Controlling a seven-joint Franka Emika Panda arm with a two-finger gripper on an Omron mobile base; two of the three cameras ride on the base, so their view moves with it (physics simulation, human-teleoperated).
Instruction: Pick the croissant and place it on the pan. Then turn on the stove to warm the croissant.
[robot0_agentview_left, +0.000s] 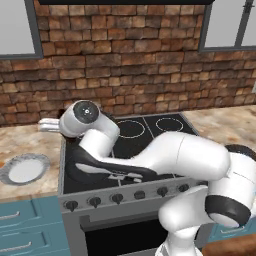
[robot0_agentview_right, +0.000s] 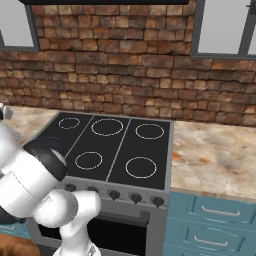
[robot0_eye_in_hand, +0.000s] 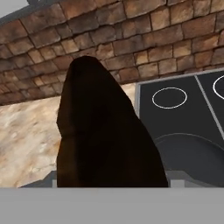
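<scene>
Tool (robot0_agentview_left: 44, 125) pokes out at 9 o'clock of the arm's round wrist joint in the left base view, over the left rear edge of the stove (robot0_agentview_right: 115, 145). In the hand view a dark brown, humped, matte mass sits right against the lens from centre down to 6 o'clock; we read it as the croissant (robot0_eye_in_hand: 100, 131), shaded almost black and tapering to a rounded top. The fingertips show on either side of it, standing wide apart, but we can't tell whether the tool actually has hold of the pastry; being that close to the hand suggests it is being carried, but that's our judgement. The pan (robot0_eye_in_hand: 192, 159) shows at 4 o'clock in the hand view: a black shallow round with a thin curved rim, sitting on the glossy black glass cooktop, with a white burner ring at 2 o'clock. The pastry doesn't look set down in it yet. A white round plate (robot0_agentview_left: 24, 170) with a grey rim lies on the mottled stone table (robot0_agentview_right: 215, 150) at 9 o'clock of the stove. The dark knobs (robot0_agentview_right: 114, 194) along the steel front look untouched; rough brick wall (robot0_agentview_right: 125, 60) behind.
</scene>
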